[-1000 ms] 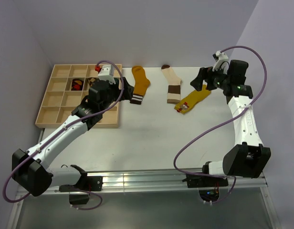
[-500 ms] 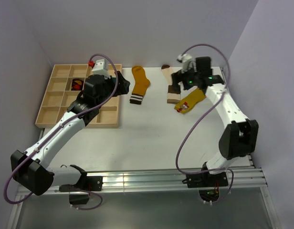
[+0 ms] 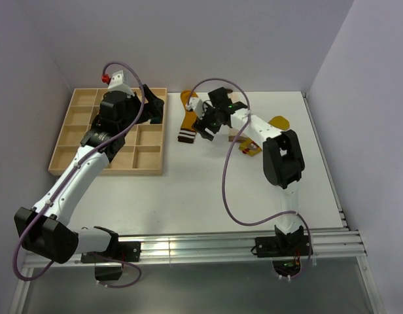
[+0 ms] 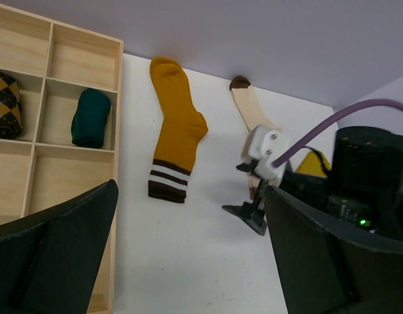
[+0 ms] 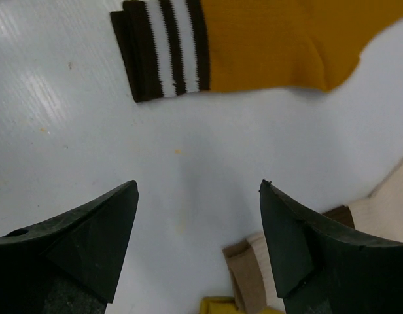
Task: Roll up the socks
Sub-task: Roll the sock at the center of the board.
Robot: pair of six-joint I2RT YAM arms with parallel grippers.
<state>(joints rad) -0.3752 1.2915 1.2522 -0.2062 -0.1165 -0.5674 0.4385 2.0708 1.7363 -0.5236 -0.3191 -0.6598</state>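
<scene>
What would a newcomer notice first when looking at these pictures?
The mustard-orange sock lies flat beside the wooden tray at the far side of the table. The right claw hangs open low over the table, between that sock's striped cuff and the cream sock.

1. No readable text, label, brand, number or sign shows in any view.
2. The mustard-orange fabric sock (image 4: 178, 140) carries only plain white and dark cuff stripes.

Bright, even light with soft shadows. In the right wrist view, glare lies on the white table (image 5: 38, 85) at 10 o'clock; the near fingers (image 5: 90, 235) look perhaps slightly blurred.
</scene>
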